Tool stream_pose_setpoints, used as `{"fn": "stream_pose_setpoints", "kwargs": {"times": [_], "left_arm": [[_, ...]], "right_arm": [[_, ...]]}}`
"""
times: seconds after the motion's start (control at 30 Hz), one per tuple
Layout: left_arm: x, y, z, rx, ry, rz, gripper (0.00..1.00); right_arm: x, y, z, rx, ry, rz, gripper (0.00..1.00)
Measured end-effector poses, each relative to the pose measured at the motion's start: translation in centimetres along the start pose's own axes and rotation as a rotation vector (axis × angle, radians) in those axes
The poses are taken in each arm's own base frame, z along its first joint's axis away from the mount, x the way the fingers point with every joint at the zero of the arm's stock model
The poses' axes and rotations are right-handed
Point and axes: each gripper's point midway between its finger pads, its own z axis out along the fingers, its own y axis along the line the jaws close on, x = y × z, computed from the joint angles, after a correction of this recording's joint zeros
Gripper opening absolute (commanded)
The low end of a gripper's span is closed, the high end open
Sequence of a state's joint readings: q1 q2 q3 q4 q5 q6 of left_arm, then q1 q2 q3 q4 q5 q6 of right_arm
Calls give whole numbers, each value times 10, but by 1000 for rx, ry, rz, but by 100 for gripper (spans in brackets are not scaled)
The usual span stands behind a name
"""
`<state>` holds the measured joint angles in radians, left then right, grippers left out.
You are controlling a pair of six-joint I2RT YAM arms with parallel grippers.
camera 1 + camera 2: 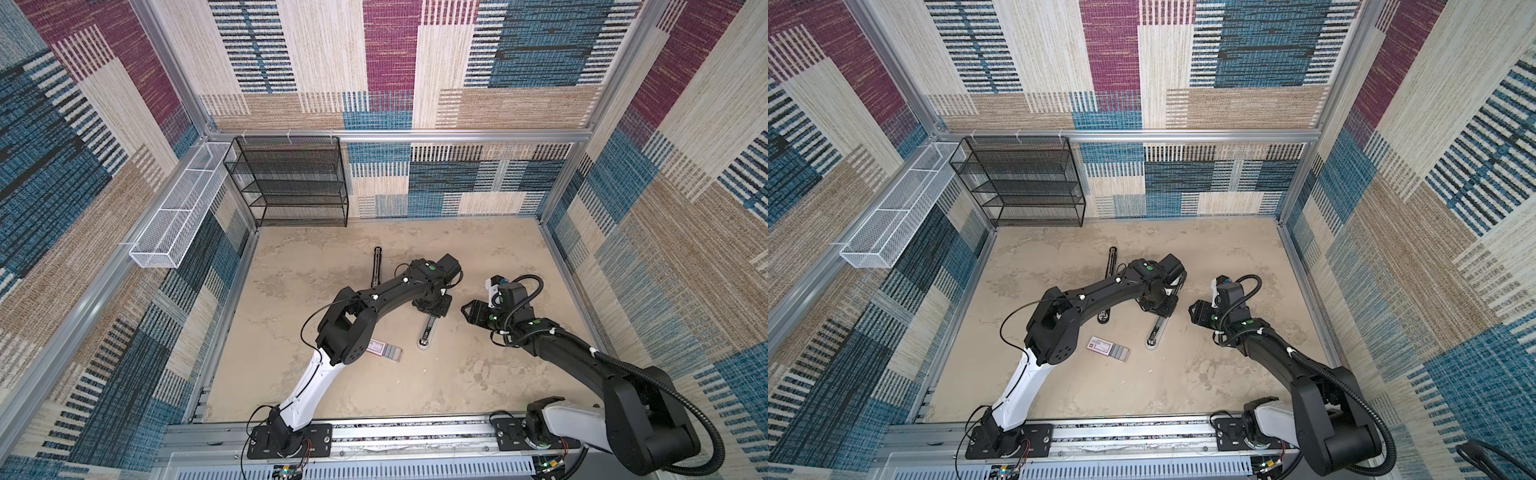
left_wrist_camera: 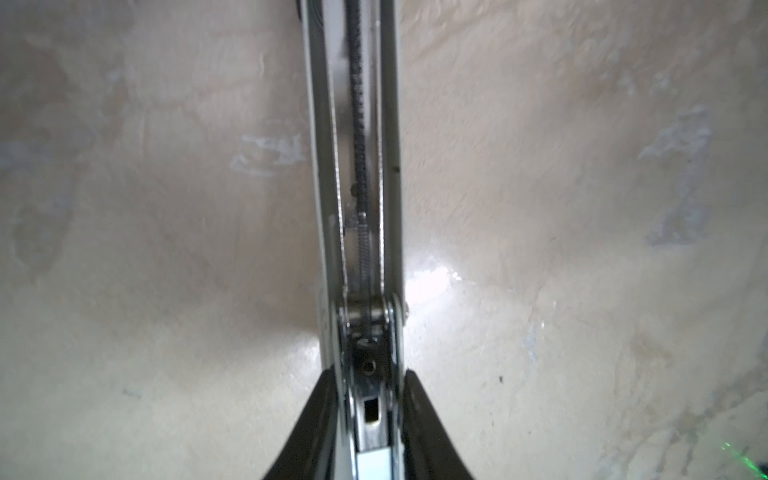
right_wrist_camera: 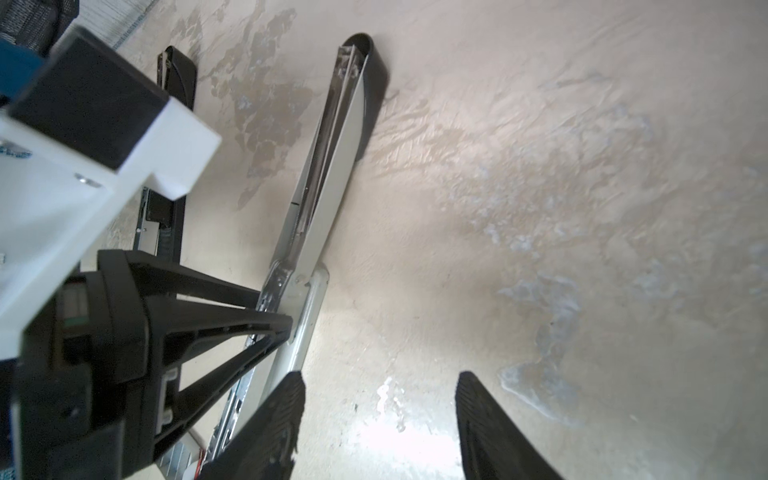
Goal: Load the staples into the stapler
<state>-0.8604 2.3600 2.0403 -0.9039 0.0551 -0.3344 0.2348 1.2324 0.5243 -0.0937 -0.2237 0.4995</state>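
**At the centre of the table, the left pincer is on the stapler**

In the middle of both top views, the left gripper (image 1: 432,309) (image 1: 1156,307) points down onto the stapler (image 1: 428,332) (image 1: 1155,334). The stapler lies opened on the beige table (image 1: 457,249). In the left wrist view its bare metal channel, with a thin spring down the middle, runs from the bottom centre of the frame up to the top edge (image 2: 361,166). The two black fingers (image 2: 316,424) sit narrow and tight against either side of that channel near its hinge, so the left gripper (image 2: 369,374) is clamped on the stapler.

In the right wrist view the stapler (image 3: 332,166) slants from a black tip at upper centre down to the hinge at lower left, where the left gripper (image 3: 286,328) meets it.

Right of centre in both top views, the right gripper (image 1: 466,311) (image 1: 1194,311) is just beside the stapler but apart from it. Its jaws stand wide with only bare table between them (image 3: 378,424).

The staples (image 1: 388,353) (image 1: 1109,347) lie flat on the table at lower left of the stapler. They are grey strips showing from a small white box with a red mark, partly under the left arm's elbow in a top view and well apart from both grippers.

A long black bar (image 1: 377,266) (image 1: 1111,262) lies at upper left of the left gripper; what it is I cannot tell.
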Motion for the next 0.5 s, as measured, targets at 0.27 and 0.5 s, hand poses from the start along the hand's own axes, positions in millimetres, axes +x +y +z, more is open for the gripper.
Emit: {"fn": "stream_pose_setpoints", "kwargs": {"times": [0.27, 0.5], "left_arm": [[-9, 2, 0, -30, -23, 208, 29], [-1, 10, -1, -65, -4, 316, 41]], "right_arm": [[-15, -14, 0, 15, -48, 66, 62], [-18, -18, 4, 12, -46, 99, 62]]}}
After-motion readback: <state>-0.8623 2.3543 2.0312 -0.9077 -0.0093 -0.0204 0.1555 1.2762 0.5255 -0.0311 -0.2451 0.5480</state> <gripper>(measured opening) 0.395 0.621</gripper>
